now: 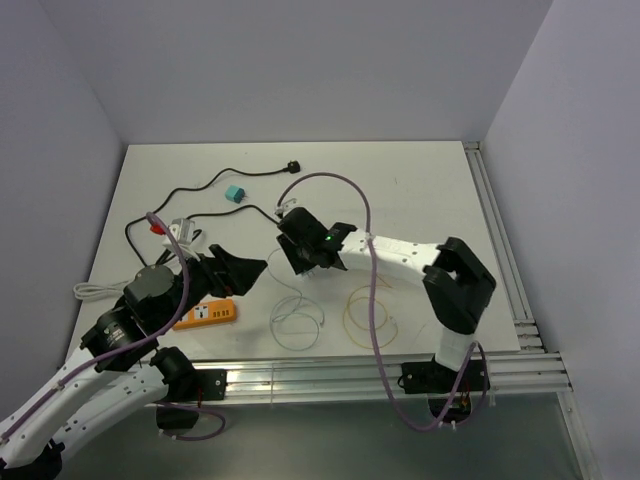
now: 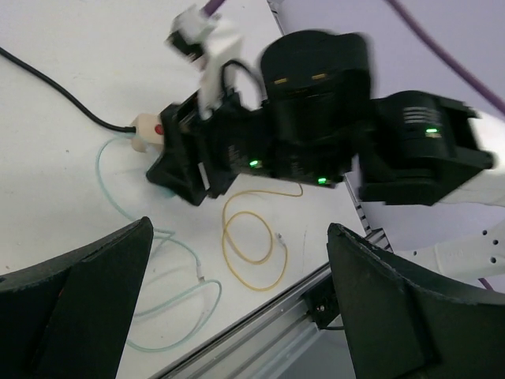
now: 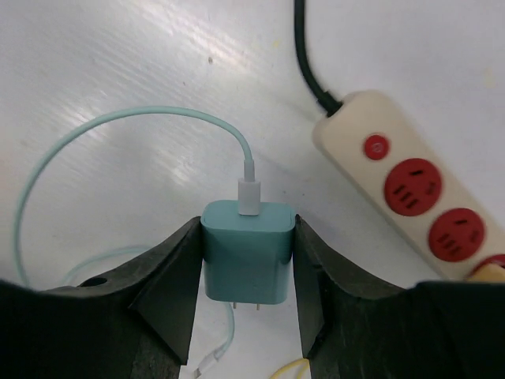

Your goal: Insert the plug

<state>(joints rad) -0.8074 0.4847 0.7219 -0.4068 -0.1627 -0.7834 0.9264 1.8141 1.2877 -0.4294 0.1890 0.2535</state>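
Tabletop (image 1: 420, 180) work is at the grasp: the left gripper (image 2: 239, 229) hangs wide apart and empty near the right gripper (image 3: 247, 237), whose jaws press both flanks of the teal charger (image 3: 248, 264), just beside the power strip (image 3: 410, 193), prongs facing the table. Next, I judge, comes carrying it to the strip, turning the prongs to a red socket (image 3: 412, 187) and pushing squarely. The charger's teal cable (image 3: 150, 110) and a yellow wire loop (image 2: 225, 237) nearby could snag.

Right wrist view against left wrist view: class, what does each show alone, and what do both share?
Right wrist only: the teal plastic charger block, held in the right gripper. Left wrist only: the open left gripper and the black right arm seen from outside. Both: the cream plastic power strip, its black cord, the pale teal cable.
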